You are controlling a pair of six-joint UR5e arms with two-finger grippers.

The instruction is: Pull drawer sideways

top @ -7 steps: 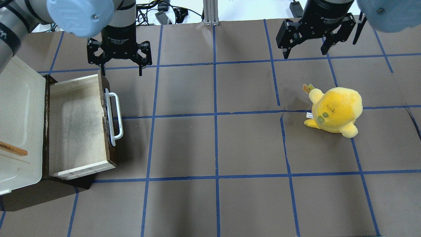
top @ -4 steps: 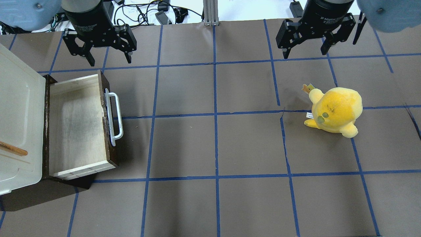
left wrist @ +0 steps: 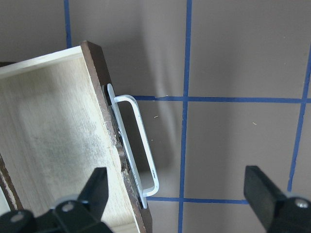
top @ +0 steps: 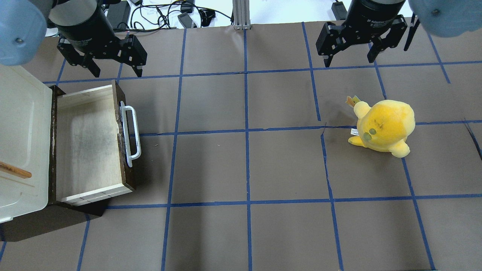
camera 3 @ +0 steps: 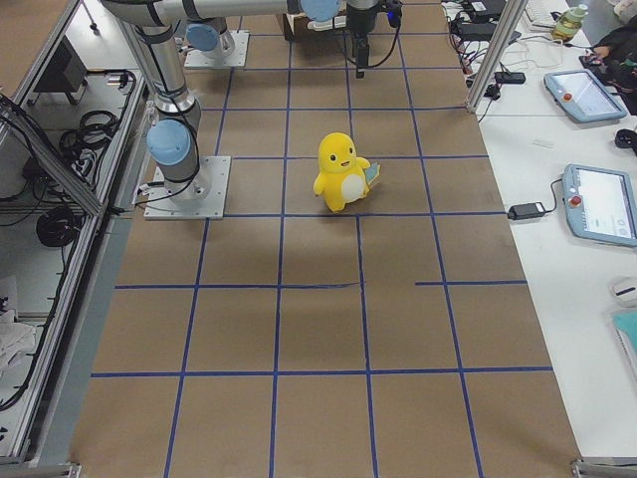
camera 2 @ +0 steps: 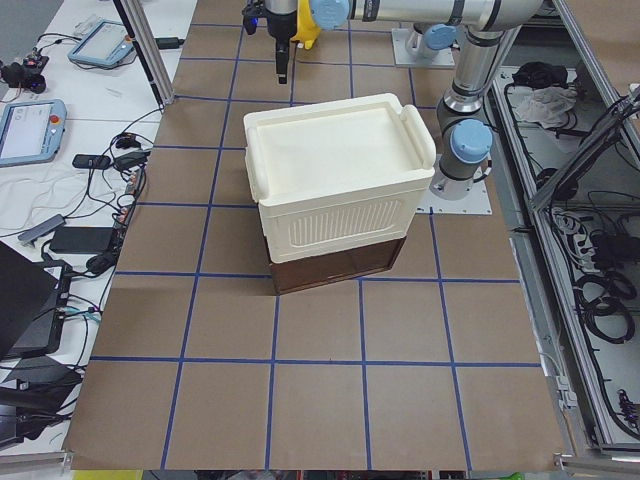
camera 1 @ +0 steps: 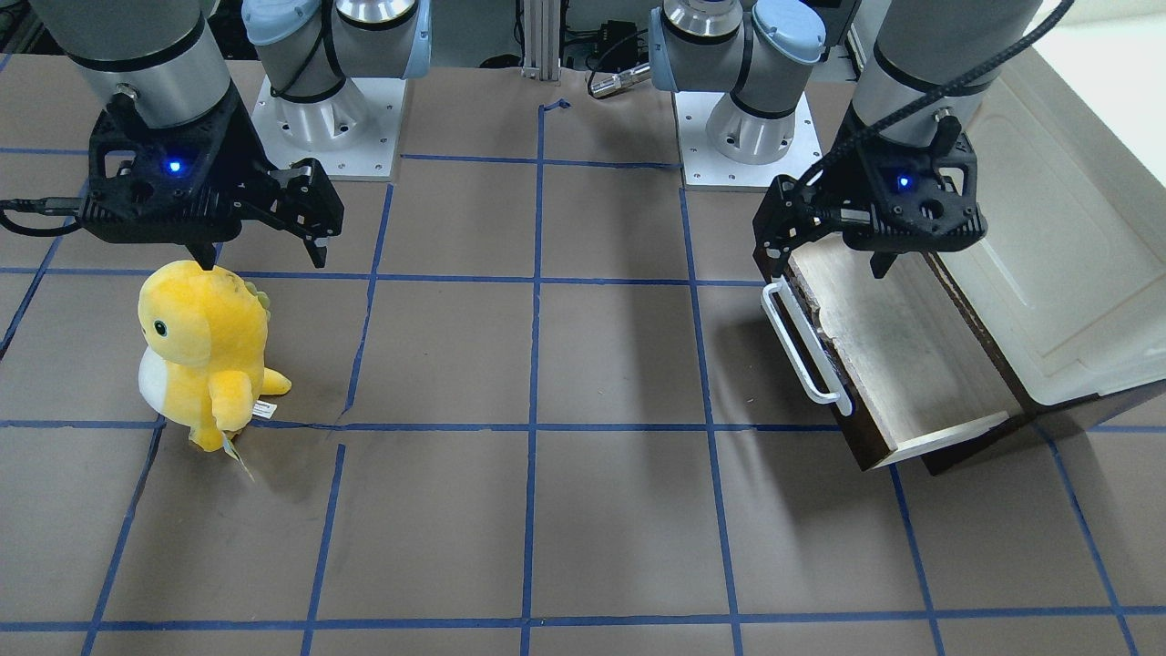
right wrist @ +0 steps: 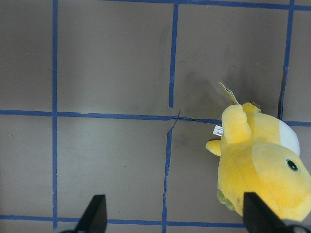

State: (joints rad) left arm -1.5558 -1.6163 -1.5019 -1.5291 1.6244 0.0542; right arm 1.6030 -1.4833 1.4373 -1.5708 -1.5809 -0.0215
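The drawer (top: pixel 88 143) stands pulled out of the cream-white cabinet (top: pixel 22 131), to the right in the overhead view. Its pale wood inside is empty. Its dark front panel carries the white bar handle (top: pixel 130 135). The drawer (camera 1: pixel 911 364) and handle (camera 1: pixel 806 342) also show in the front view, and the handle (left wrist: pixel 138 145) in the left wrist view. My left gripper (top: pixel 117 73) is open and empty, raised above the drawer's far front corner (camera 1: pixel 827 269), touching nothing. My right gripper (top: pixel 349 62) is open and empty, beyond the plush.
A yellow plush toy (top: pixel 384 126) stands on the right half of the table, below my right gripper (camera 1: pixel 261 260); it also shows in the right wrist view (right wrist: pixel 262 165). A wooden handle is on the cabinet side that faces the drawer. Blue tape lines cross the brown table cover.
My left gripper has moved left and up, away from the spot beside the drawer's far corner. The drawer, the plush and the right arm have not moved.
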